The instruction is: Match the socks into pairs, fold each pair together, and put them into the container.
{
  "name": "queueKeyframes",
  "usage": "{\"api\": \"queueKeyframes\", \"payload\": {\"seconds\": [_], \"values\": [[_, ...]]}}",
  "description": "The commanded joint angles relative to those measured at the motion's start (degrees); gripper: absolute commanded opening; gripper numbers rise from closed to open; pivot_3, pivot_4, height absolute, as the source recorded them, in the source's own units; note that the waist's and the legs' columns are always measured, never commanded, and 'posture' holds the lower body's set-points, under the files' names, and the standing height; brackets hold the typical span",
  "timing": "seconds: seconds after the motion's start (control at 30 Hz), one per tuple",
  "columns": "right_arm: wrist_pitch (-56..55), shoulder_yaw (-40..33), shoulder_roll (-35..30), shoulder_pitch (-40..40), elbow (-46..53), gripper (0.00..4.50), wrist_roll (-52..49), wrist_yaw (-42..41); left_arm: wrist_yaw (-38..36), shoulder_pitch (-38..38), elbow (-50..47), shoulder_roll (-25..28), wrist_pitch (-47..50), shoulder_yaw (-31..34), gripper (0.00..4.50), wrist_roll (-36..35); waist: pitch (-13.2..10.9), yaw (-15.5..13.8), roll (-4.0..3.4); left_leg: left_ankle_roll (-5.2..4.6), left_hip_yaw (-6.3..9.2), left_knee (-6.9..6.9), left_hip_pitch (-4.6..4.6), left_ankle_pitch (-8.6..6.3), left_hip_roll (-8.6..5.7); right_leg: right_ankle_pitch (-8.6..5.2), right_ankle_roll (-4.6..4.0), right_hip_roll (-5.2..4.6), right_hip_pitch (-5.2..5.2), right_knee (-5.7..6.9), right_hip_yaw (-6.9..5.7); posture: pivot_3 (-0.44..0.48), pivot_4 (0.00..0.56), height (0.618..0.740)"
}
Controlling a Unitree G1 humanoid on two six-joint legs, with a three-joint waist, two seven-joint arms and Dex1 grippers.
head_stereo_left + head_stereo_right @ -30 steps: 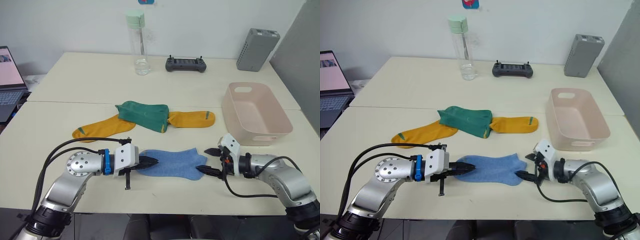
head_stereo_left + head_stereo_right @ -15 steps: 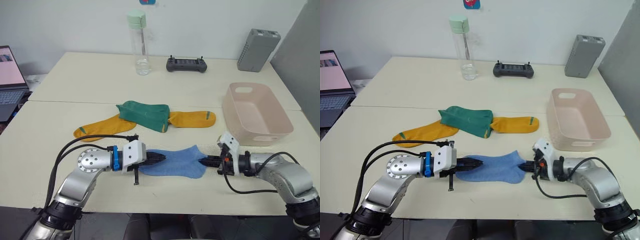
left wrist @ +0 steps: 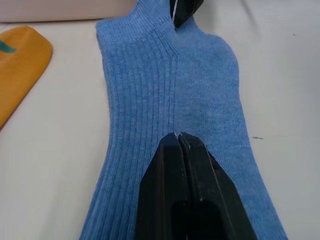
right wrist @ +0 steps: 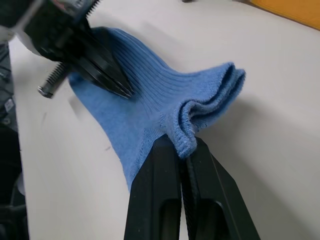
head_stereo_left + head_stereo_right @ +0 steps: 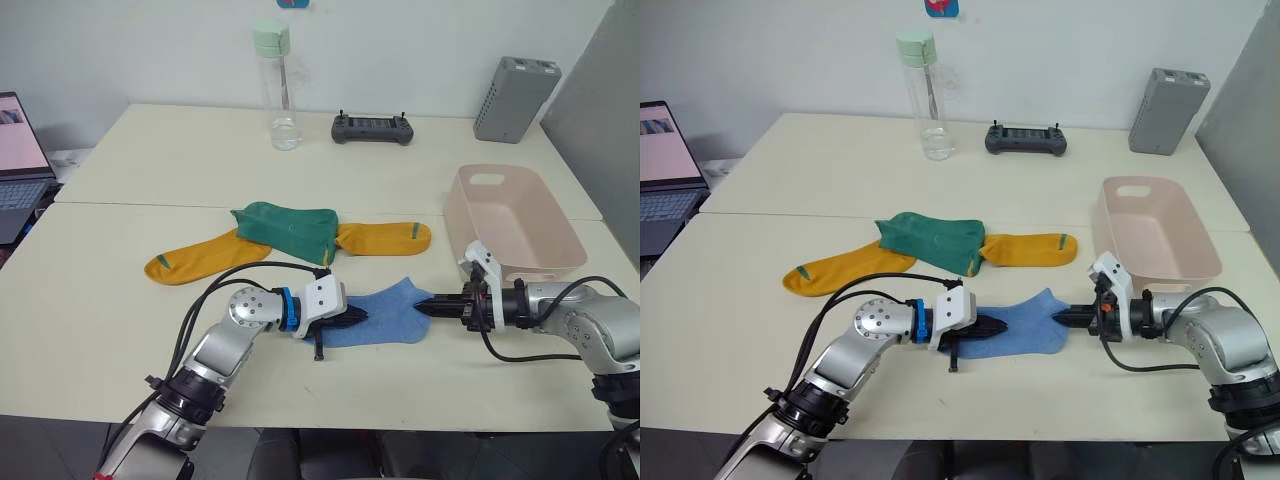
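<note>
A light blue sock [image 5: 390, 312] lies near the table's front edge, between my two grippers. My left gripper [image 5: 358, 317] is shut, its tips on the sock's middle [image 3: 150, 90], and a crease runs on from them. My right gripper [image 5: 420, 306] is shut on the sock's other end [image 4: 210, 87], where layered fabric edges bunch up slightly off the table. A dark green sock [image 5: 290, 228] lies farther back across two mustard-yellow socks [image 5: 195, 262] [image 5: 385, 238]. The pale pink container [image 5: 455, 215] stands at the right, nothing in it.
At the back of the table stand a clear water bottle [image 5: 275, 90], a black controller [image 5: 372, 128] and a grey ribbed box [image 5: 513, 98]. A laptop [image 5: 15, 165] sits off the left edge. The container's wall is close behind my right wrist.
My right gripper has shut on the blue sock's end. Both grippers have shifted right, the left one farther. The sock went with them and still lies mostly flat, its right end lifted.
</note>
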State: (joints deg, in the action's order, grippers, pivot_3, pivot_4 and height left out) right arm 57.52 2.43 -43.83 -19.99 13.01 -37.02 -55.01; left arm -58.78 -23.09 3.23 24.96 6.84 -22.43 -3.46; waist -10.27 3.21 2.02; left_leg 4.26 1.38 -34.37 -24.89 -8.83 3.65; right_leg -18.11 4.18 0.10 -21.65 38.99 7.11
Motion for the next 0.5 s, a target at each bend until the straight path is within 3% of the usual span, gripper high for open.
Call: {"api": "queueKeyframes", "payload": {"seconds": [0.03,0.23,0.4,0.5], "values": [[3.1,-2.9,0.5,-1.4,4.9,0.04,-5.5,-0.7,0.9,-1.0,2.3,-0.3,-2.2,-1.8,0.0,3.2,0.0,0.0,0.0,0.0,0.01,-0.01,0.0,0.0,0.0,0.0,0.0,0.0,0.02,0.0,0.0,0.0,0.15,0.74],[13.0,-5.7,11.3,-6.0,10.1,0.04,-17.6,8.7,1.5,-0.3,3.2,-1.4,-1.8,-1.6,0.0,3.1,0.0,0.1,-0.02,0.0,0.09,-0.15,0.06,0.01,0.03,0.06,0.1,0.04,0.15,0.02,-0.01,0.0,0.15,0.74],[12.1,-0.8,14.6,-6.2,10.0,0.04,-15.6,11.1,1.7,0.9,0.2,-0.4,0.7,0.9,0.0,1.2,0.0,-0.3,-0.02,0.0,0.05,-0.28,-0.02,0.0,-0.03,0.07,0.12,-0.03,0.19,-0.04,0.02,0.0,0.15,0.74],[10.0,3.5,16.1,-8.2,7.6,0.04,-12.3,11.3,-0.6,2.3,-7.0,4.5,7.2,4.9,0.0,-2.5,0.0,0.3,-0.04,0.0,0.09,-0.26,-0.01,0.0,0.05,0.06,0.11,0.05,0.14,0.01,-0.01,0.0,0.15,0.74]]}}
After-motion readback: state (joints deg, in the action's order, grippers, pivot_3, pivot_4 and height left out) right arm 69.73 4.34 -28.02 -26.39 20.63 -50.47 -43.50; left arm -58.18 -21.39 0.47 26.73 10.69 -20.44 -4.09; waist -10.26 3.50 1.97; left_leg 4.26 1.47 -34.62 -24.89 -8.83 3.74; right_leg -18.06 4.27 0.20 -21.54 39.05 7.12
